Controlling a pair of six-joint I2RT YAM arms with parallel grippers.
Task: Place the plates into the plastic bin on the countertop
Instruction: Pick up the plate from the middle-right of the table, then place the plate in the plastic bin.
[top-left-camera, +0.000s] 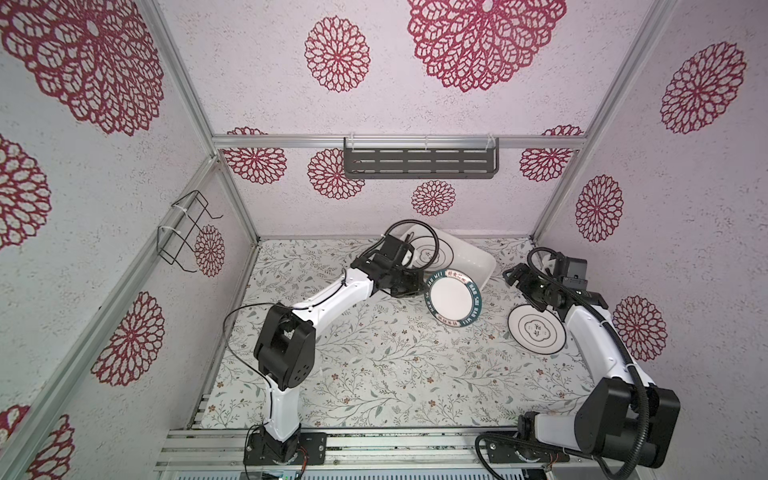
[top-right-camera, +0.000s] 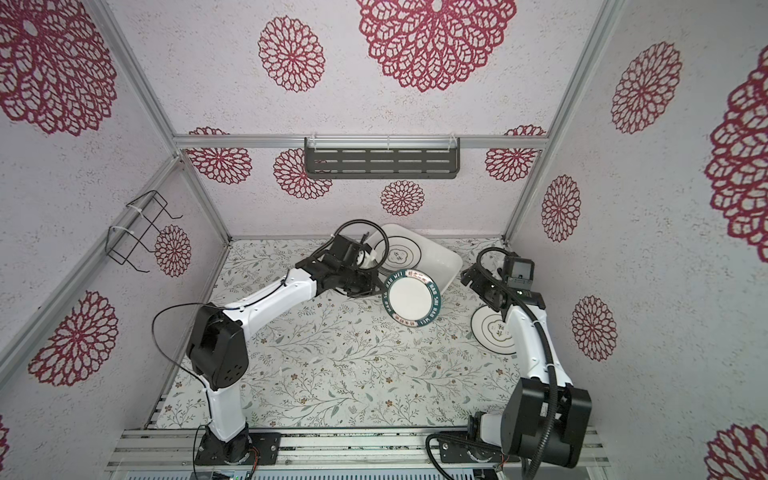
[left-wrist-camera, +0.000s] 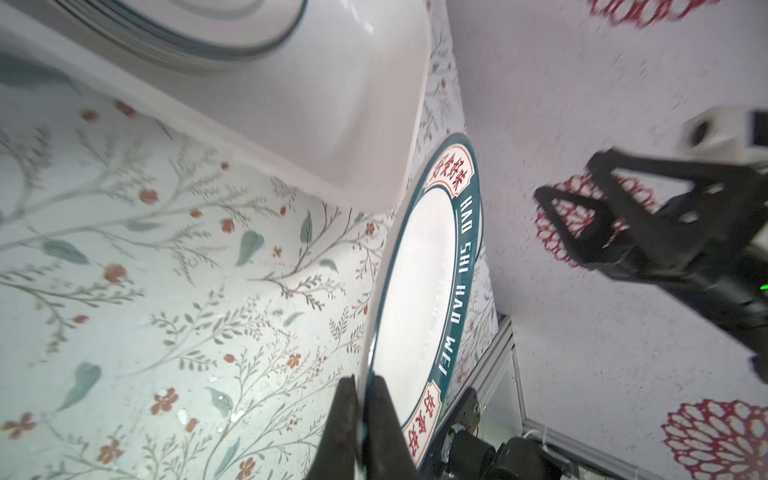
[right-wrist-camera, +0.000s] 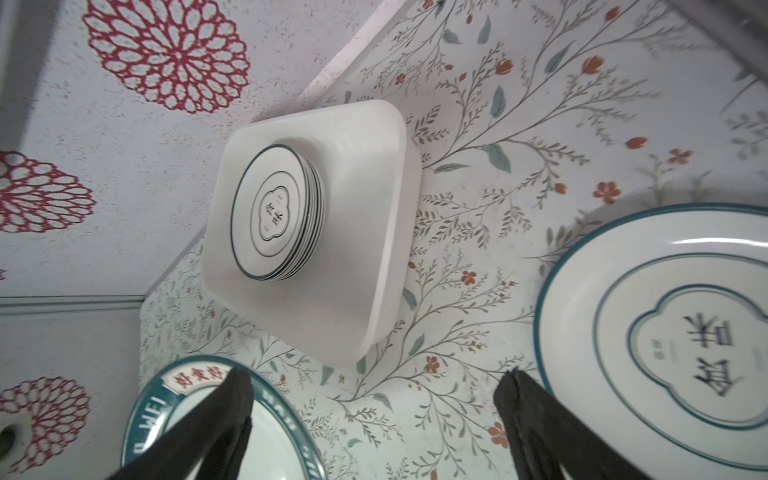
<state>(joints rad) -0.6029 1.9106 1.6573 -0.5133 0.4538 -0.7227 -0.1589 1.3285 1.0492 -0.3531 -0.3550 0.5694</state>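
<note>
My left gripper (top-left-camera: 420, 286) (left-wrist-camera: 363, 386) is shut on the rim of a teal lettered-rim plate (top-left-camera: 453, 297) (top-right-camera: 411, 297) (left-wrist-camera: 419, 291), which hangs tilted above the countertop (top-left-camera: 374, 353) by the near corner of the plastic bin (top-left-camera: 478, 259) (top-right-camera: 446, 259) (right-wrist-camera: 386, 208). Several stacked plates (top-left-camera: 424, 255) (right-wrist-camera: 270, 212) with thin black rings lie in the bin's far end. One more ringed clover plate (top-left-camera: 534, 330) (top-right-camera: 494, 330) (right-wrist-camera: 665, 332) lies flat on the countertop at the right. My right gripper (top-left-camera: 510, 276) (right-wrist-camera: 374, 395) hovers open and holds nothing, between the two loose plates.
A dark slotted shelf (top-left-camera: 419, 160) hangs on the back wall and a black wire rack (top-left-camera: 183, 232) on the left wall. The bin sits askew near the back wall. The right arm's forearm (top-left-camera: 590, 332) reaches over the flat plate's right edge.
</note>
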